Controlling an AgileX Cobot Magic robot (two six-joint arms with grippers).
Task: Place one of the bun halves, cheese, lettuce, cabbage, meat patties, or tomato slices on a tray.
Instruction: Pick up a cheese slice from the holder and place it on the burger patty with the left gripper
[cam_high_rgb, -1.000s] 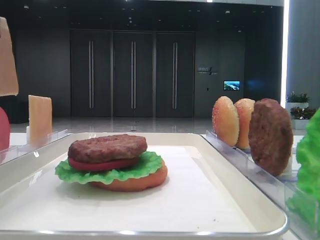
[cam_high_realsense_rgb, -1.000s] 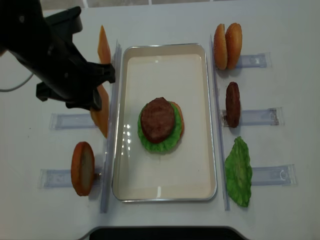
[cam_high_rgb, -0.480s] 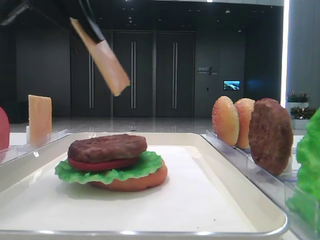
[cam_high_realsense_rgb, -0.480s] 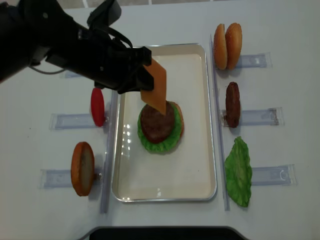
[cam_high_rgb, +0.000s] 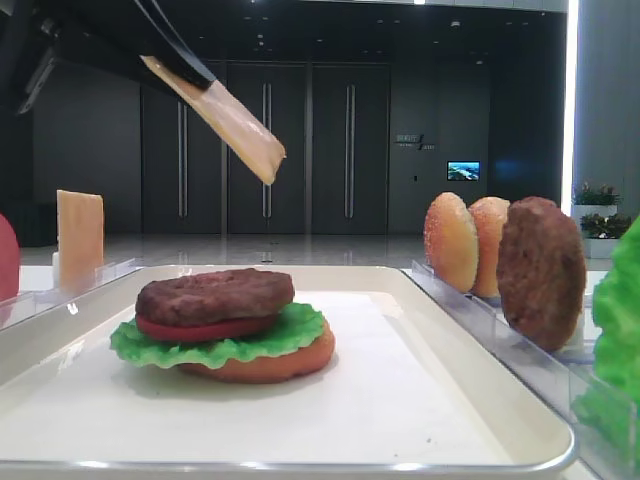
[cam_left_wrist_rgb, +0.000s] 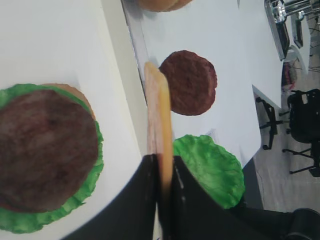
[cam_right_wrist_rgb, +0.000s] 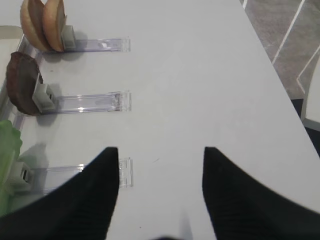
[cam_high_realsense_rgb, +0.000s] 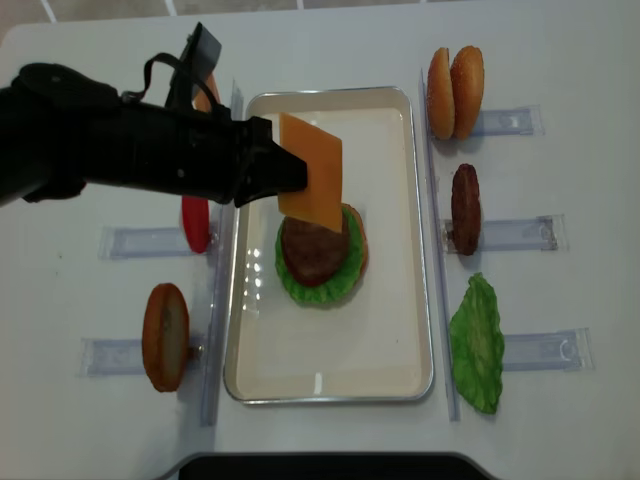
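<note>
**Left pincer carrying cheese in over the stacked patty**

Left pincer (cam_high_realsense_rgb: 272, 172) clamped on one edge of the cheese slice (cam_high_realsense_rgb: 311, 172), holding it tilted in the air above the far part of the patty (cam_high_realsense_rgb: 315, 245). Clear of the patty, not touching. Patty topping a stack of tomato slice (cam_high_rgb: 205, 328), lettuce (cam_high_rgb: 225, 345) and bun half (cam_high_rgb: 265, 366) on the tray (cam_high_realsense_rgb: 330, 385).

Judged step: transport of the cheese, release not yet made. Next move likely calls for lowering and flattening the slice, centring it on the patty, then opening the jaws; a tilted drop could slide it off onto the tray floor.

Low side view gives the height gap between cheese and patty. Overhead view gives the overlap in plan, plus spare bun halves (cam_high_realsense_rgb: 455, 92), a patty (cam_high_realsense_rgb: 465, 208) and lettuce (cam_high_realsense_rgb: 478, 345) in racks to the right of the stack. Left wrist view shows the slice edge-on between shut fingers (cam_left_wrist_rgb: 150, 190). Right pincer (cam_right_wrist_rgb: 160, 190) spread open and empty over bare surface (cam_right_wrist_rgb: 200, 75), well away from the stack.
</note>
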